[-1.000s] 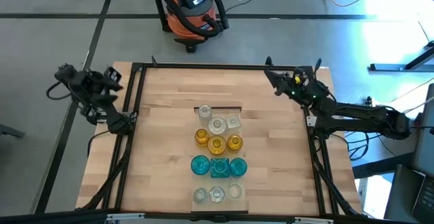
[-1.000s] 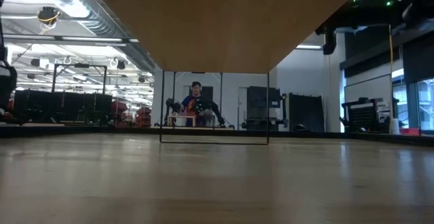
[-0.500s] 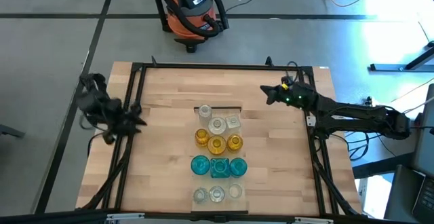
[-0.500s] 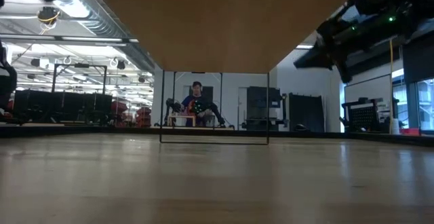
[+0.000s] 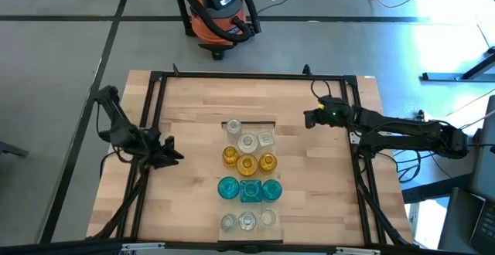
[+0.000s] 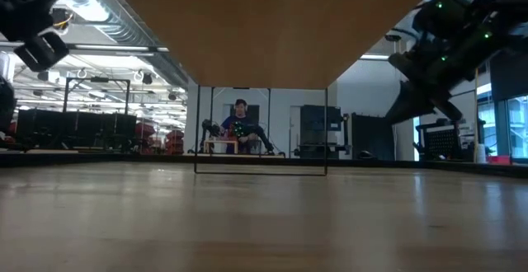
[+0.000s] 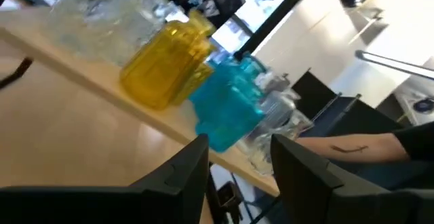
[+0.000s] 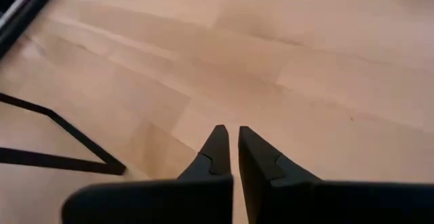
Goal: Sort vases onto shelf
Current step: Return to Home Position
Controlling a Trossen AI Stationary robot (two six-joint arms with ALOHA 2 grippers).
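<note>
Glass vases (image 5: 247, 176), clear, amber and teal, round or square, line the smooth pale shelf (image 5: 261, 126); I see the left gripper (image 5: 172, 156) parted and the right gripper (image 5: 307, 118) pinched narrow, empty.

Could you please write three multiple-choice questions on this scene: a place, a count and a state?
1. Where is the left gripper?
A. Over the vases
B. Left of the shelf, over the table
C. Right of the shelf

2. How many yellow vases stand on the shelf?
A. Two
B. Three
C. Five

3. How is the right gripper?
A. Shut, empty
B. Shut on a vase
C. Wide open

Answers: 1 B, seen from above; 2 B, one row of three; 3 A, tips nearly touch over bare wood.
</note>
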